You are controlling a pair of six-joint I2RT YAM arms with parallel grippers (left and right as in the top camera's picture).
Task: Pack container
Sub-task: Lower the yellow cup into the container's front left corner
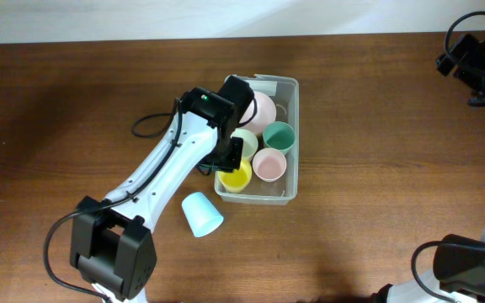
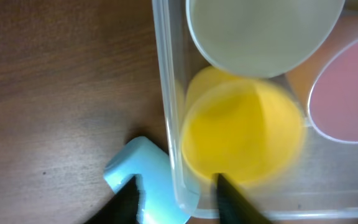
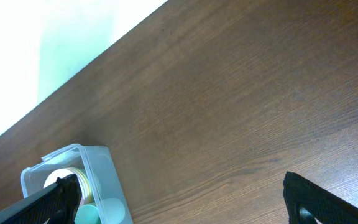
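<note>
Container (image 1: 291, 189) holds five cups (image 1: 278, 135); one blue cup (image 1: 201, 214) outside.

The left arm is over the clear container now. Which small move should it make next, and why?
Probably lift the left jaws straight up. In the wrist view they stand parted, one on each side of the container wall. The yellow cup lies inside, and a light blue cup lies on the table outside, not yet packed.
</note>
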